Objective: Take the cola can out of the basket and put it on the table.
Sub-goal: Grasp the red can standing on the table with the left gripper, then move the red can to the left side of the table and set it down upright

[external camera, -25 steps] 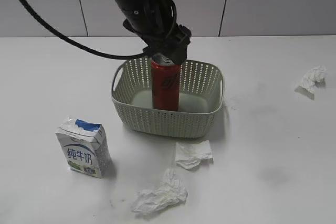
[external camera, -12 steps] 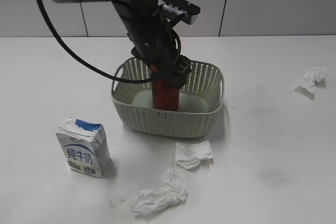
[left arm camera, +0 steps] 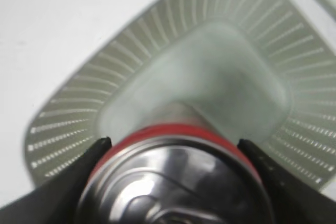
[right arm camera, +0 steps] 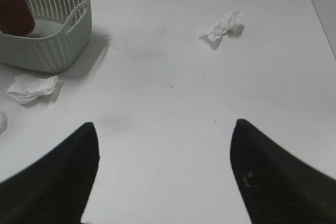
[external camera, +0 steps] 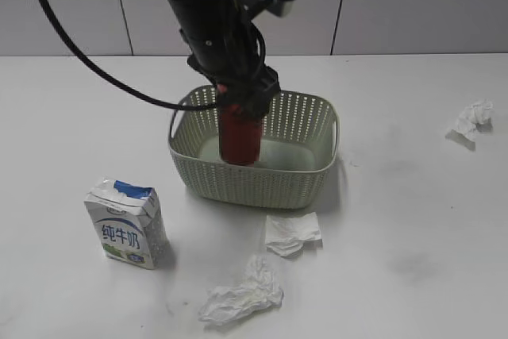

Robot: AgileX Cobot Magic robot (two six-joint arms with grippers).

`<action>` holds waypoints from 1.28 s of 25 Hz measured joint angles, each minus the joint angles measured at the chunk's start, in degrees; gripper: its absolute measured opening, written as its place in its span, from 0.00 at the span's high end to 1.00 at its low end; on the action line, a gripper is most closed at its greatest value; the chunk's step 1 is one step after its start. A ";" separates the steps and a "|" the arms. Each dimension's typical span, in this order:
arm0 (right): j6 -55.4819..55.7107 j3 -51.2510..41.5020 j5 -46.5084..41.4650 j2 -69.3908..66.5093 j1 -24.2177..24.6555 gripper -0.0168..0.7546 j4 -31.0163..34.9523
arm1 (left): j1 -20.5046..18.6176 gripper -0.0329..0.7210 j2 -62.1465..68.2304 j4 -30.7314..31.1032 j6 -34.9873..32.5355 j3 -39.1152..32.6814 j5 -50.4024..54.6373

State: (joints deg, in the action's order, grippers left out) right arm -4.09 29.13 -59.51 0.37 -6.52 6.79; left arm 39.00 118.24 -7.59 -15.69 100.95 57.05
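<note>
The cola can [external camera: 239,139] is held just off the floor in the left half of the pale green basket [external camera: 262,184] on the white table [external camera: 413,196]. My left gripper [external camera: 248,99] comes down from above and is shut on the can's upper part. In the left wrist view the silver top and red rim of the can [left arm camera: 173,129] sit between the two black fingers of the left gripper [left arm camera: 173,150], with the basket floor [left arm camera: 220,77] below. My right gripper [right arm camera: 164,145] is open and empty over bare table, to the right of the basket [right arm camera: 58,45]. It is out of the exterior view.
A white-and-blue milk carton [external camera: 127,222] stands front left of the basket. Crumpled tissues lie in front of the basket [external camera: 292,232], nearer the front edge [external camera: 242,293] and at the far right [external camera: 472,119]. A grey wall runs behind the table.
The left gripper came down over the can's top and closed on it. The can has shifted a little to the left inside the basket.
</note>
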 joint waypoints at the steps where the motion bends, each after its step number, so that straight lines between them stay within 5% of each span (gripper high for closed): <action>1: 0.00 0.00 0.00 0.00 0.00 0.21 0.00 | 0.00 0.26 -1.13 0.24 0.00 0.49 0.20; 9: 0.04 0.00 0.00 0.00 0.00 0.21 0.00 | -2.33 0.26 -12.51 2.63 3.61 1.52 2.65; 17: 0.04 0.00 0.00 0.00 0.00 0.21 0.00 | -15.35 0.26 -21.33 5.06 7.67 -2.06 11.78; 24: 0.04 0.00 0.00 0.00 0.00 0.21 0.00 | -25.77 0.26 -34.90 7.25 10.65 -22.16 6.08; 32: 0.04 0.00 0.00 0.00 0.00 0.21 0.00 | -26.78 0.26 -46.18 5.59 12.45 -49.59 -12.40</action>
State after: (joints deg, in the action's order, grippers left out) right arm -4.05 29.13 -59.51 0.37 -6.52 6.79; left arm 12.21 72.06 -2.00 -3.24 51.36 44.66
